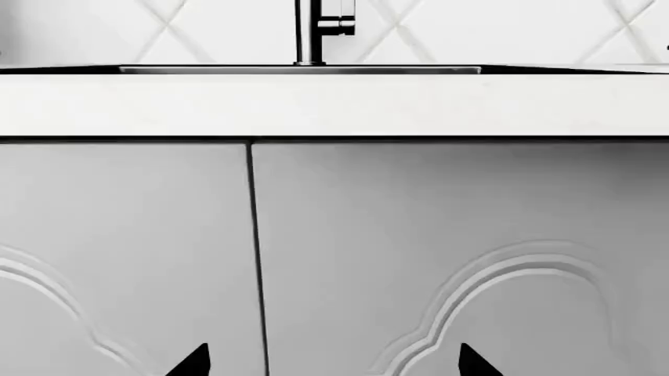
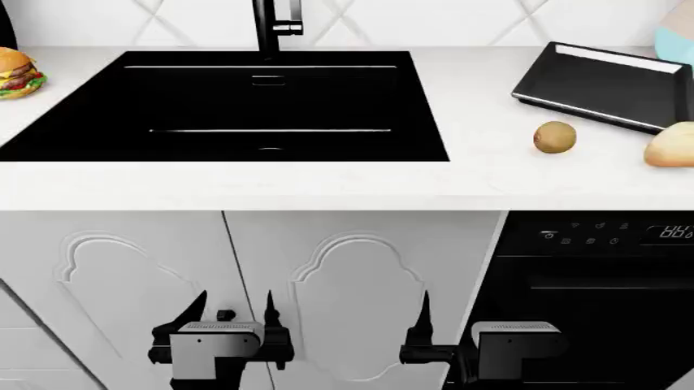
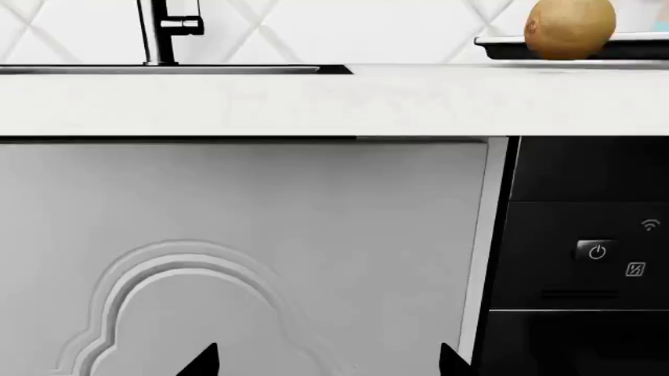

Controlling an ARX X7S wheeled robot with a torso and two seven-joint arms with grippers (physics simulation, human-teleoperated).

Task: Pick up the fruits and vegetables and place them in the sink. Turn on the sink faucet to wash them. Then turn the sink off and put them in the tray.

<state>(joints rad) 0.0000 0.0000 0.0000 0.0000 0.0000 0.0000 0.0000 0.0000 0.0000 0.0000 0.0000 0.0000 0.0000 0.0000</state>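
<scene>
Kiwi [image 2: 554, 136] and potato [image 2: 670, 145] both sit on the white counter [image 2: 325, 187] to the right of the sink [image 2: 217, 106], just in front of the tray [image 2: 607, 85]. As I judge it, nothing is done yet: the basin holds no produce, no water shows at the faucet [image 2: 271, 24], and the tray lies bare. Picking, washing and traying all remain. The kiwi is a fuzzy olive-brown oval, the potato smooth and tan; the sink is matte black, the tray shallow with a glossy rim, the counter marble-like. My left gripper [image 2: 233, 313] and right gripper [image 2: 450, 321] hang low before the cupboard doors [image 2: 358, 268], fingers spread, holding nothing. A hamburger [image 2: 19, 73] rests at the far left.
</scene>
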